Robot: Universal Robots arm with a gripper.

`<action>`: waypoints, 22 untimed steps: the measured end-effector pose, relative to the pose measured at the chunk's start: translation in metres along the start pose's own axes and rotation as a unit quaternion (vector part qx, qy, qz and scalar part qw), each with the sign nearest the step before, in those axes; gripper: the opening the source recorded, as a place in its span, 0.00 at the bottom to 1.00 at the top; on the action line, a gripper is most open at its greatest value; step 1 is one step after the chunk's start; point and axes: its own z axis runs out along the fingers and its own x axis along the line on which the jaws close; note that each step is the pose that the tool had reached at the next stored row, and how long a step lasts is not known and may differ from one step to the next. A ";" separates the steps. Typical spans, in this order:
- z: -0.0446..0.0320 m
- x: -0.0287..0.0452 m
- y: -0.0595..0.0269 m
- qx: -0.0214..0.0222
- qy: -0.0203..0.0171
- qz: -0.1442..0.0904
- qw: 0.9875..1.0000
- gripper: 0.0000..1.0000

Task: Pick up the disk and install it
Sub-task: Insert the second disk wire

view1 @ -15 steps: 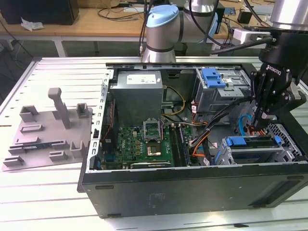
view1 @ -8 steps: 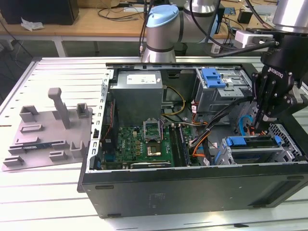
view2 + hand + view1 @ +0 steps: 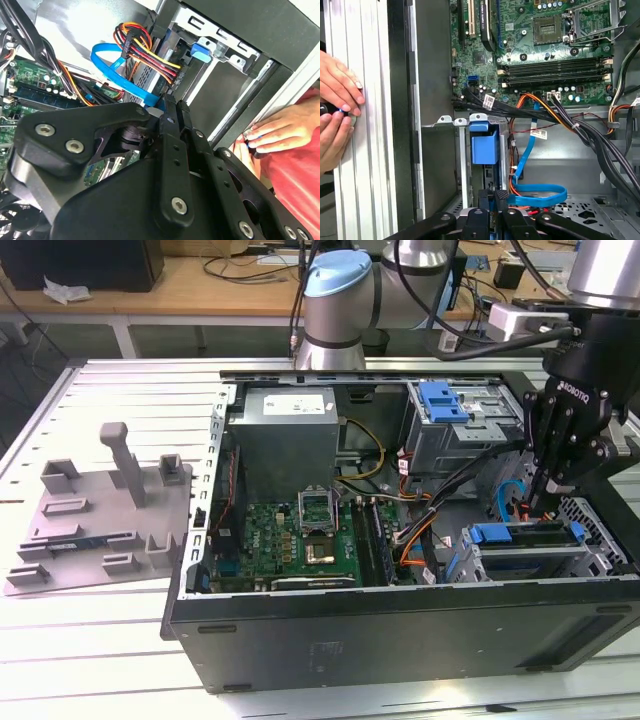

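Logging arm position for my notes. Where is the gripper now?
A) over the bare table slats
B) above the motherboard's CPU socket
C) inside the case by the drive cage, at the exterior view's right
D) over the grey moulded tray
C: in the exterior view the gripper hangs inside the computer case, just above the drive cage, far from the grey tray.

Slatted metal table (image 3: 120, 390) carries open computer case (image 3: 400, 630), grey tray (image 3: 100, 510).

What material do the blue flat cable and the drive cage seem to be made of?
The blue flat cable looks like flexible glossy plastic: it bends into a smooth loop. The drive cage appears to be bare sheet metal, dull grey, with stamped slots and folded edges.
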 end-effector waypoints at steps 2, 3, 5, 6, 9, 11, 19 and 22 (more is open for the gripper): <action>0.0004 0.0006 0.0000 0.000 -0.005 0.000 1.000 0.16; 0.0004 0.0011 -0.0001 0.000 -0.007 0.000 1.000 0.16; 0.0013 0.0046 -0.0003 -0.001 -0.014 0.000 1.000 0.16; 0.0018 0.0065 -0.0004 -0.001 -0.016 0.000 1.000 0.16; 0.0026 0.0098 -0.0006 -0.001 -0.022 0.000 1.000 0.16; 0.0031 0.0112 -0.0006 -0.002 -0.029 0.000 1.000 0.16; 0.0050 0.0180 -0.0011 -0.003 -0.045 -0.001 0.999 0.16; 0.0056 0.0197 -0.0011 -0.003 -0.048 -0.001 0.999 0.16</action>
